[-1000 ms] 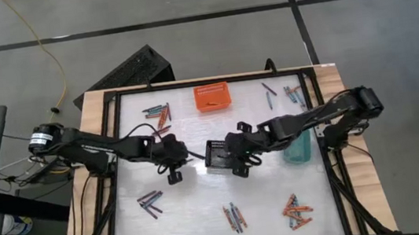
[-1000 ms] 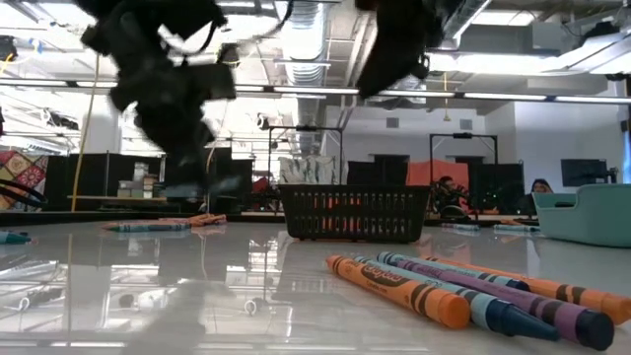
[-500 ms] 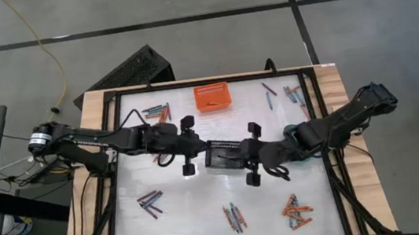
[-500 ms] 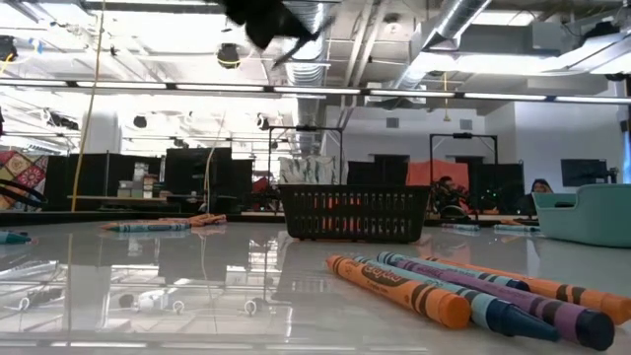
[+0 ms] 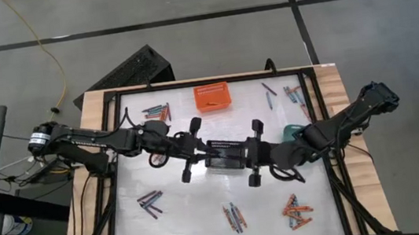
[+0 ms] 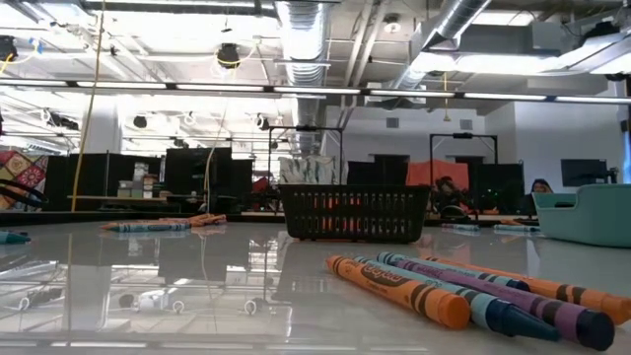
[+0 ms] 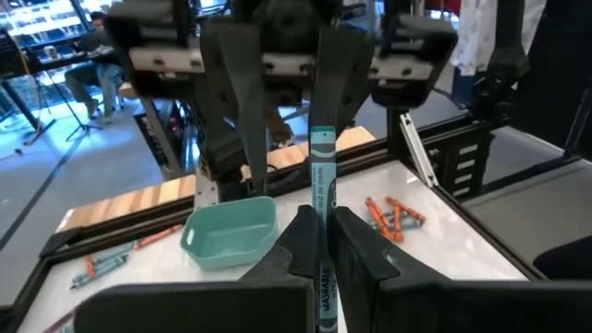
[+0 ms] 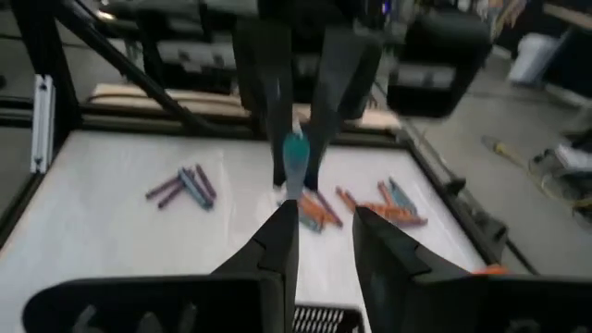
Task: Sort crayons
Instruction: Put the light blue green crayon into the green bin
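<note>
Crayons (image 5: 298, 210) lie in loose clusters across the tabletop (image 5: 181, 216), well apart from both jaws. One teal crayon (image 7: 322, 176) stands clamped between the left gripper's (image 7: 319, 242) closed jaws, above the black basket (image 5: 224, 154). Facing it, the right gripper (image 8: 324, 227) hovers with jaws parted, holding nothing
</note>
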{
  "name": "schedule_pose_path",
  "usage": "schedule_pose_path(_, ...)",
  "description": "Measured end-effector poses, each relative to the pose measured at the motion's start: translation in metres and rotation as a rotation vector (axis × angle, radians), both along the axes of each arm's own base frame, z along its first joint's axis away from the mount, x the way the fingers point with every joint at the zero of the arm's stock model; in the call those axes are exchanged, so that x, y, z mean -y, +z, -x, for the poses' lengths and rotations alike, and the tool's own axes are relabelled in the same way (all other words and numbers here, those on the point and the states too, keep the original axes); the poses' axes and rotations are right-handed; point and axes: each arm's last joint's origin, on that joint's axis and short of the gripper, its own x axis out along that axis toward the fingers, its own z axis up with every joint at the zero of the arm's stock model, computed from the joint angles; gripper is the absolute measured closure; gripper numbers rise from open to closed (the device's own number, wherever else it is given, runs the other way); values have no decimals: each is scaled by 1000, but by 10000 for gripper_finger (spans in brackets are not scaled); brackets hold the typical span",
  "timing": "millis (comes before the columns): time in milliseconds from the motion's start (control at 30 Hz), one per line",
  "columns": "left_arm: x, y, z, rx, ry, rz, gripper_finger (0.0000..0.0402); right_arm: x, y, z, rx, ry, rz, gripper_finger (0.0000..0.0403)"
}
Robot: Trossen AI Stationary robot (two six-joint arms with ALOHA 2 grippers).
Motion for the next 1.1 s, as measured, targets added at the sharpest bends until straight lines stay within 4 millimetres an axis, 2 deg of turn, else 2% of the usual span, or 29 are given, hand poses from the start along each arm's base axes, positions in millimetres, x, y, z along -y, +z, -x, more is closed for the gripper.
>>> schedule_pose_path(267,2,1,0,14,-6,5,401,-5,9,-2,66,82,39,302)
schedule_pose_path(700,8,6,0,67,-27,1,401,3,13,-13,120,150,26,307)
schedule_pose_path(833,9,4,-1,61,-29,-1,401,2,15,-13,143,156,41,329)
schedule_pose_path(1000,9,5,-1,71,-30,-13,401,4,13,-14,126,153,36,385)
schedule_pose_path(1100,9,6,-1,81,-43,-11,401,3,13,-14,126,165,29,393)
